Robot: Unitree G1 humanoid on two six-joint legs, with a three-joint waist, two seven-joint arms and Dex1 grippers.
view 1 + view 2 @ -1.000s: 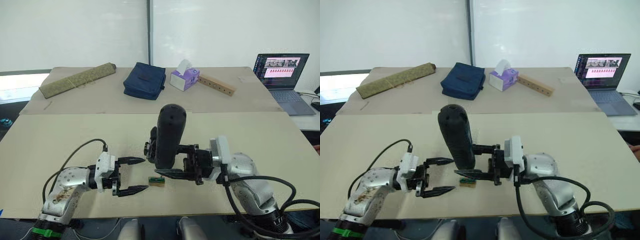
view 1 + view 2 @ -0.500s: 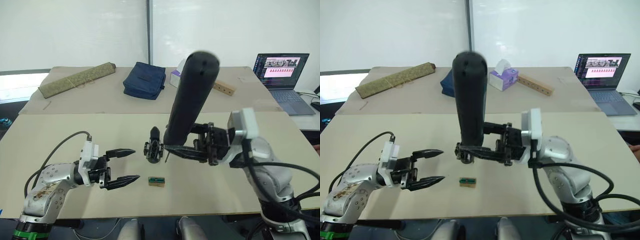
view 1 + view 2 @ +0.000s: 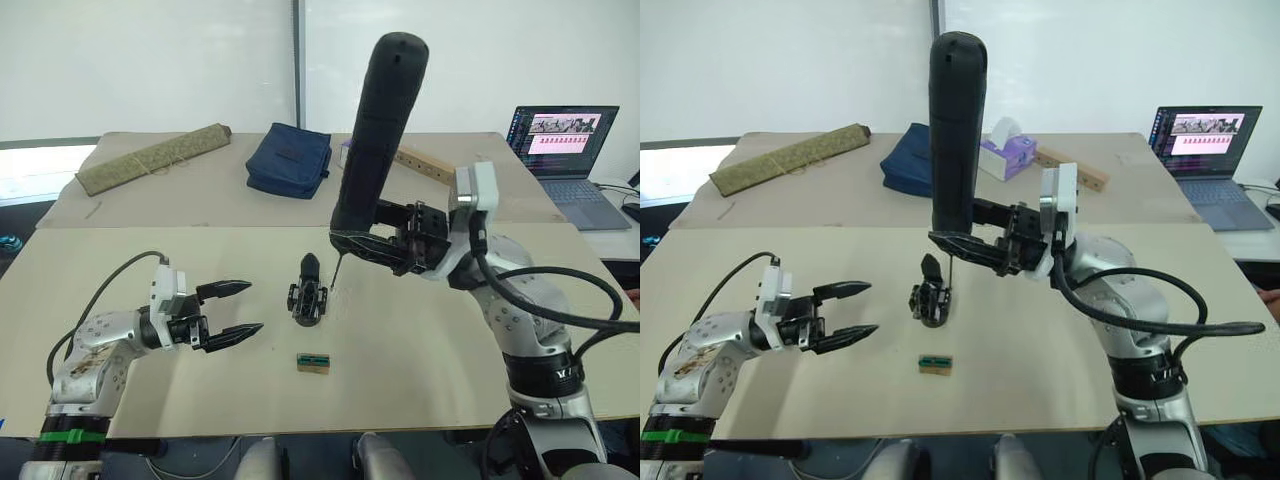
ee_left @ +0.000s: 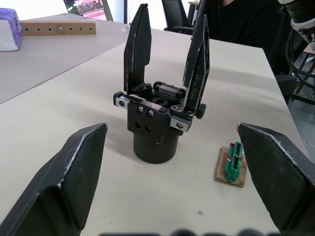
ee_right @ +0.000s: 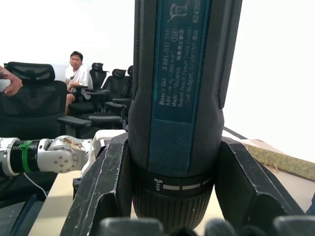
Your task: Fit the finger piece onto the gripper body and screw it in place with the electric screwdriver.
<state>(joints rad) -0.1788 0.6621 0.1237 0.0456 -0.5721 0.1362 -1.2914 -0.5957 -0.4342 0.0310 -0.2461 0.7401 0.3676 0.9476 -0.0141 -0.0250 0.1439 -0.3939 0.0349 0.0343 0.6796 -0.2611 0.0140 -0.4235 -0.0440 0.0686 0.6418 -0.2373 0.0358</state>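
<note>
- The electric screwdriver (image 3: 378,135) has been lifted well clear of the table since a second ago; then it stood low in front of the gripper body, now it is held high and almost upright, its thin metal bit (image 3: 337,272) pointing down, above and just right of the gripper body.
- The right gripper (image 3: 372,240) is clamped round the screwdriver's lower barrel, one finger on each side.
- Its label reads "Bosch GO", "3.6V", "Made in Malaysia", in pale print on a dark teal panel; the smooth black casing ends in a ribbed collar.
- The gripper body (image 3: 307,296) stands on the tan table (image 3: 120,270), unmoved: a round base under a blocky top, with two tapered black fingers (image 4: 138,46) standing up from it.
- The left gripper (image 3: 235,310) has drawn back to the left; its fingers are spread wide and empty.
- A small tan-and-green block (image 3: 313,363) lies just in front of the gripper body.
- Further back: navy pouch (image 3: 291,160), tissue box (image 3: 1005,156), wooden bar with holes (image 3: 1070,168), laptop (image 3: 566,145).
</note>
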